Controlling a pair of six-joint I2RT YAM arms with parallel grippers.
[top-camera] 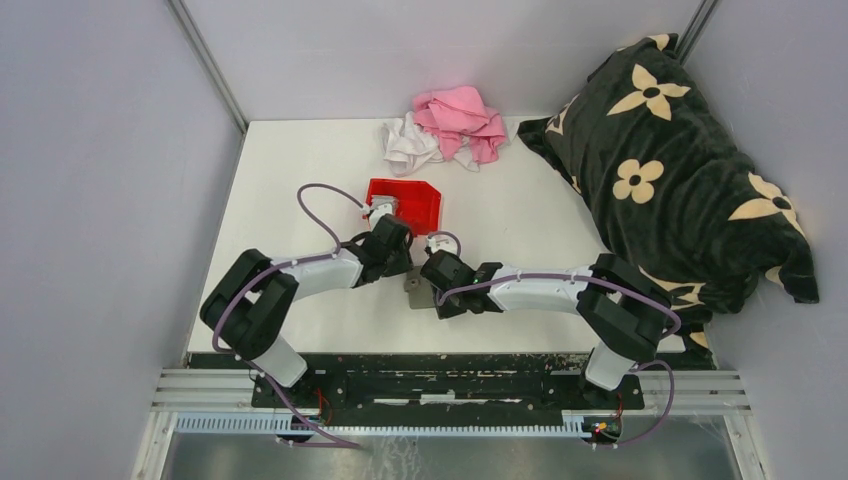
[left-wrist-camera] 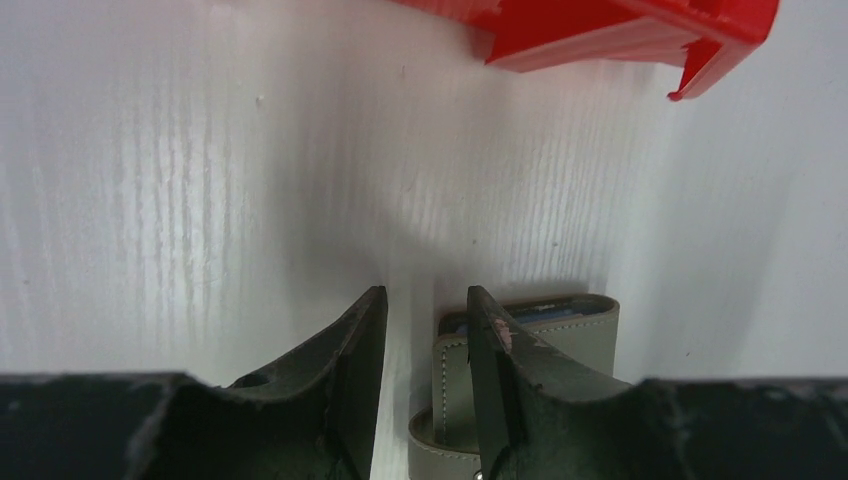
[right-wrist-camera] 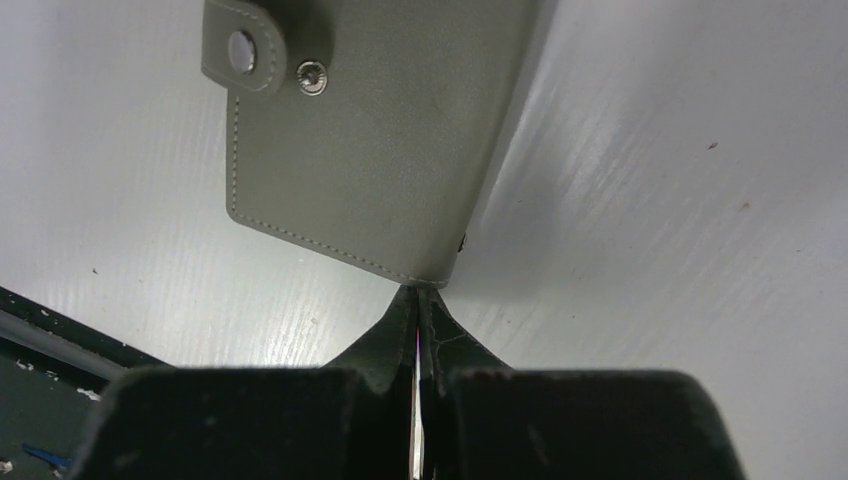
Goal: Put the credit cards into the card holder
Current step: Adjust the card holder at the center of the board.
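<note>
wallet (top-camera: 416, 291): grey, stitched, flat on the table near its front middle, between the two gripper tips
cards: cannot pick them out; dark bluish strip at the wallet's open top edge in the left wrist view, unclear what it is
right gripper (right-wrist-camera: 419, 300): pinched tight, tips touching a corner of the wallet; thin pale line between the pads, cannot tell if it is a card
left gripper (left-wrist-camera: 427, 298): jaws partway apart, nothing between them; the wallet lies behind its right finger (left-wrist-camera: 495, 370), bare table in the gap
table (top-camera: 520, 215): white, faint ribbed grain, small specks
red bin (top-camera: 405, 203): at 12 o'clock from the wallet, near
white cloth (top-camera: 408, 145): crumpled, at 12 o'clock, at the far edge
pink cloth (top-camera: 462, 118): crumpled, at 1 o'clock, touching the white cloth
pillow (top-camera: 670, 170): black with cream flowers, at 2 o'clock, over the table's right side
walls (top-camera: 100, 150): plain pale grey, three sides
rail (top-camera: 450, 385): metal, front edge, arm bases on it
top view only: room, cloths, pillow, both arms
clearest in right wrist: snap tab (right-wrist-camera: 245, 50) and stud on the wallet
left wrist only: wallet's open edge
</note>
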